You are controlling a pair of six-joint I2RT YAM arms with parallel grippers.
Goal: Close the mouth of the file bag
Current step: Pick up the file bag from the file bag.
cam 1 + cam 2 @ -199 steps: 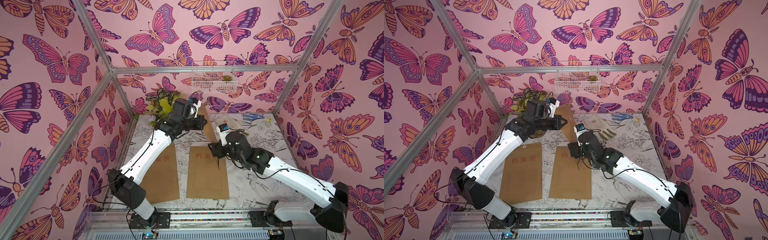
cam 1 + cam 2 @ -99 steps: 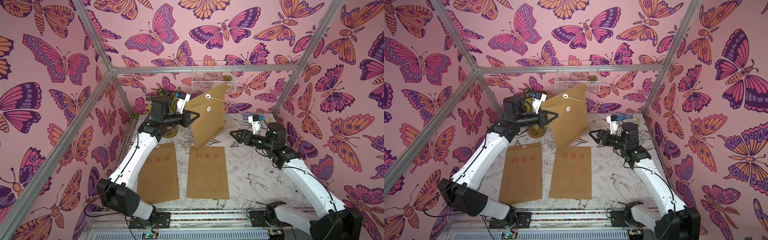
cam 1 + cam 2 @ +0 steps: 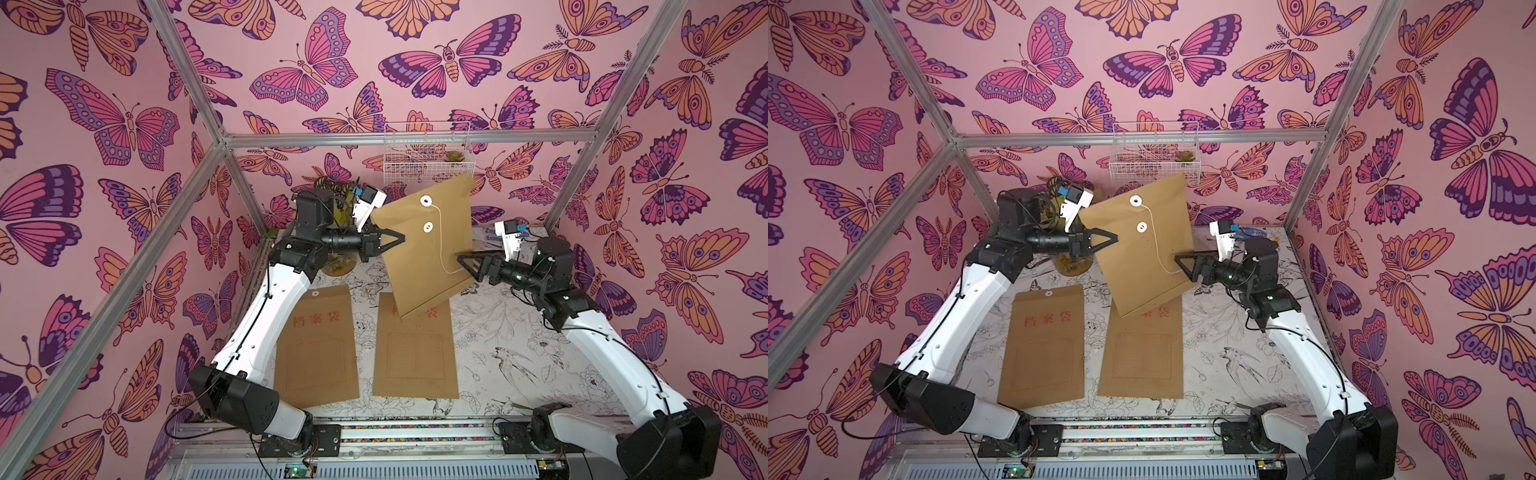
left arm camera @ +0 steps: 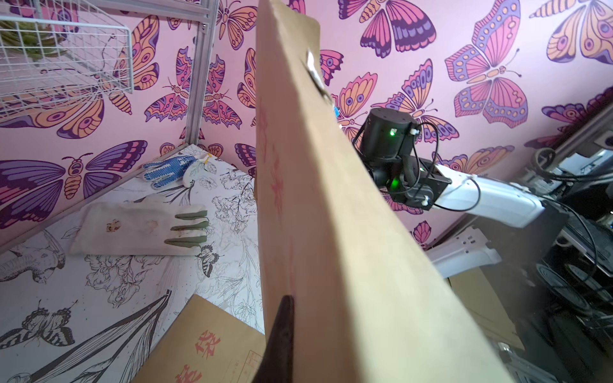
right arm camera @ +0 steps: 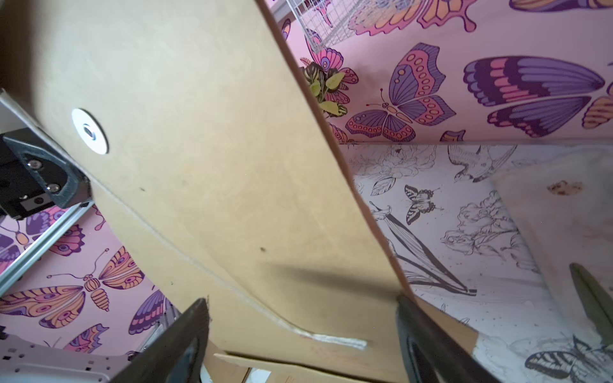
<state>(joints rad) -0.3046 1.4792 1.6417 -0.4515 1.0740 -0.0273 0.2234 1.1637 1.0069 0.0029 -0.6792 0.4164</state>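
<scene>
A brown file bag (image 3: 432, 257) (image 3: 1142, 257) hangs tilted in the air above the table in both top views. My left gripper (image 3: 401, 240) (image 3: 1115, 239) (image 4: 292, 331) is shut on its left edge. Two white discs sit near its top, and a white string (image 3: 441, 245) runs loose from the upper disc (image 3: 426, 201) past the lower disc (image 3: 427, 226). My right gripper (image 3: 463, 266) (image 3: 1183, 268) (image 5: 303, 315) is open at the bag's right edge. The string's end (image 5: 338, 341) lies on the bag (image 5: 199, 165) between the spread fingers, untouched.
Two more file bags (image 3: 318, 345) (image 3: 415, 345) lie flat on the table under the raised one. A white glove (image 4: 139, 228) and a blue glove (image 4: 169, 170) lie at the back right. A wire basket (image 3: 428, 162) hangs on the back wall, and a plant pot (image 3: 336, 266) stands behind my left arm.
My left arm lifted the file bag off the table and holds it up. My right gripper swung right to the bag's right edge, opening wider.
</scene>
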